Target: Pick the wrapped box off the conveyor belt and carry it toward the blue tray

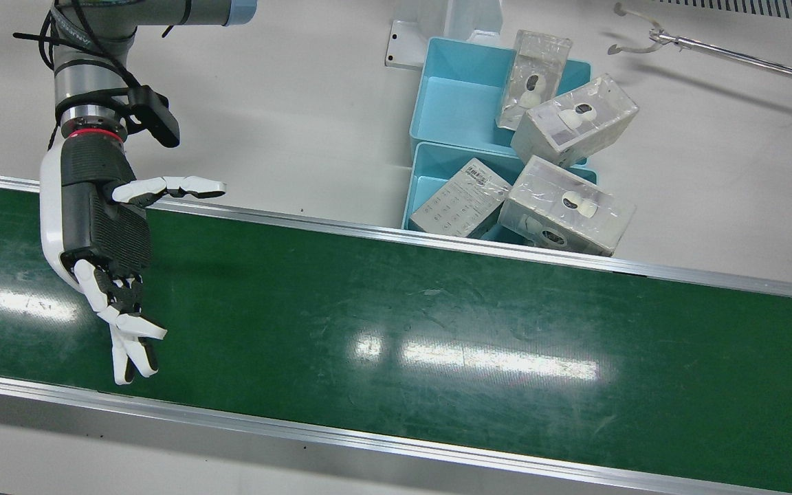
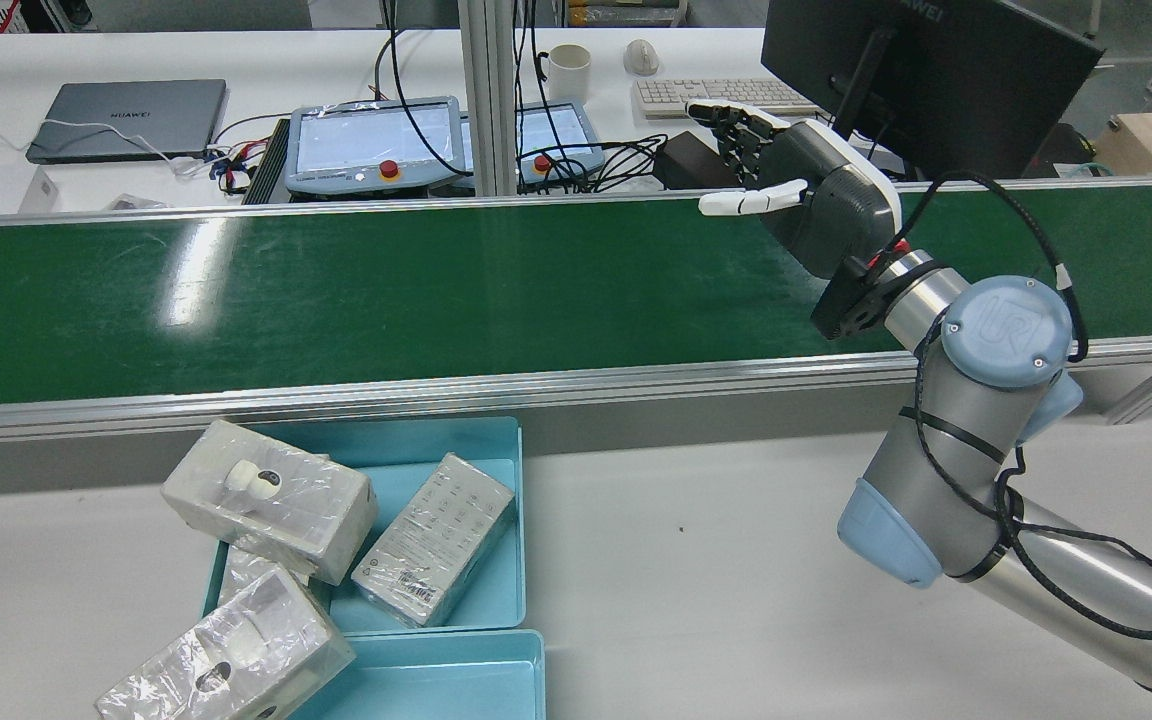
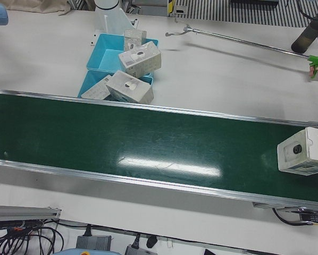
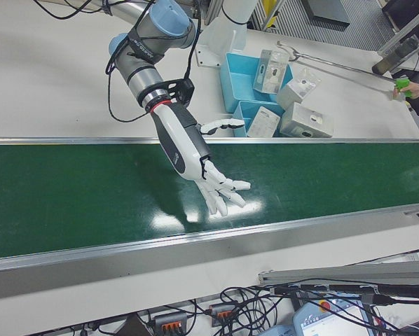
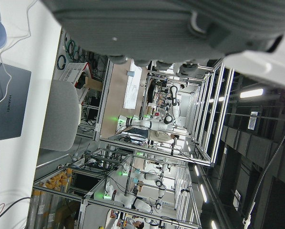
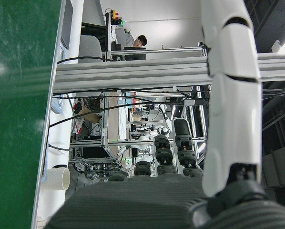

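Clear film, wrinkled and glossy, covers the wrapped box (image 3: 303,151), a pale off-white block with a dark round mark on the end face turned toward the left-front camera. It sits on the green conveyor belt (image 1: 396,323) at the far end from the right hand (image 1: 104,234), well apart from it. Its long axis seems to run along the belt, though the picture's edge cuts the box off, so I cannot be sure.

The right hand hovers over the belt with its fingers (image 1: 131,344) spread and extended, thumb stuck out sideways, holding nothing. Beyond the hand's thumb side, on the white tabletop (image 1: 286,103) just off the belt's rail, lies the blue tray (image 1: 451,89) with a second one beside it, and 4 more film-covered boxes (image 1: 573,120) piled across them at loose angles.

The left hand (image 5: 180,28) shows only as a dark, blurred palm in its own camera; I cannot tell how its fingers stand.
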Robot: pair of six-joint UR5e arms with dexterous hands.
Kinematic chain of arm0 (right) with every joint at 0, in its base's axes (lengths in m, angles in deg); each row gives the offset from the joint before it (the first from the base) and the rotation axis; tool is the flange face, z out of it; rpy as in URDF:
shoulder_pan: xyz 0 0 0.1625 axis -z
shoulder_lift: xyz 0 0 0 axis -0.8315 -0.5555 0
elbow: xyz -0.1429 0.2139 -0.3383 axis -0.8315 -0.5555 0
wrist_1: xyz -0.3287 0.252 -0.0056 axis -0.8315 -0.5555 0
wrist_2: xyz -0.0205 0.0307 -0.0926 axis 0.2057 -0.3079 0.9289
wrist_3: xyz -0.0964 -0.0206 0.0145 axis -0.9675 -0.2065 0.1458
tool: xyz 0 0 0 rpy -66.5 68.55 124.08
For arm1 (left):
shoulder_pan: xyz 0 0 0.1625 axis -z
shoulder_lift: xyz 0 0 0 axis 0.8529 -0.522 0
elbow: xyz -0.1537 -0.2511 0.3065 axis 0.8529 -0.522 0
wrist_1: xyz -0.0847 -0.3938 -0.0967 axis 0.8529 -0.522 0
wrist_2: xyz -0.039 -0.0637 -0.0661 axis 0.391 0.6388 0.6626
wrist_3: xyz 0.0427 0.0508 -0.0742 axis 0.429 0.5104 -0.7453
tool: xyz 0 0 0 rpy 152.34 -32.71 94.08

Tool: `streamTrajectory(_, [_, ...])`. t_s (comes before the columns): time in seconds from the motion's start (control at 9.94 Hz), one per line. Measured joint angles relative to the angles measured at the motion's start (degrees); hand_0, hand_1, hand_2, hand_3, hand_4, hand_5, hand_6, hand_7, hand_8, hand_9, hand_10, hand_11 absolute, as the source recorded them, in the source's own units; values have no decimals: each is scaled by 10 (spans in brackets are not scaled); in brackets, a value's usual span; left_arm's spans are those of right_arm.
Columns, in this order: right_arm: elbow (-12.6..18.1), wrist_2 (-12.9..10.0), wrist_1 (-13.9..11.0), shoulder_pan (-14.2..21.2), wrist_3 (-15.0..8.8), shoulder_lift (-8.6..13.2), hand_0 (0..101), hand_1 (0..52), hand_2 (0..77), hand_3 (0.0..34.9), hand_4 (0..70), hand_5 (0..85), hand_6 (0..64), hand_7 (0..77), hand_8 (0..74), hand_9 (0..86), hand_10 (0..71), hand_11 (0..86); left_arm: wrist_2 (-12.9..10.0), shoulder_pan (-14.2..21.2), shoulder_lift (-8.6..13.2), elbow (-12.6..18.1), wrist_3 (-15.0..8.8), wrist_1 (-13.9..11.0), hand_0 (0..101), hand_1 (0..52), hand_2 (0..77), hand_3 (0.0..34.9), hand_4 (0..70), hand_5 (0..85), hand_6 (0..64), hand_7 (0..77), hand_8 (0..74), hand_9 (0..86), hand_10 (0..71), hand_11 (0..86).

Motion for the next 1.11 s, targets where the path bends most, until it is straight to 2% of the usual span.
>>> streamTrajectory(0.1, [0,0,1,1,0,0,489,158,153,0,115,235,38,49,5,33,0,5,0,0,0,0,0,0,0,0,11,0,0,11,5,5,5,0,5,5])
streamTrajectory(0.8, [-19,-9,4,2,9,-3,484,158,131,0,87,240,38,49,0,38,0,5,0,0,0,0,0,0,0,0,11,0,0,11,5,5,5,5,5,5])
streamTrajectory(0.91, [-18,-10,5,2,10,-3,482,147,109,0,87,240,38,49,0,38,0,5,0,0,0,0,0,0,0,0,11,0,0,11,5,5,5,5,5,5])
streamTrajectory(1.01, [-18,-13,5,2,11,-3,482,169,131,0,115,316,71,98,0,38,0,5,0,0,0,0,0,0,0,0,11,0,0,11,5,5,5,0,5,5])
streamTrajectory(1.11, [-17,-15,5,1,12,-4,482,169,131,0,115,316,71,98,16,33,0,5,0,0,0,0,0,0,0,0,5,0,0,11,5,5,5,0,0,5])
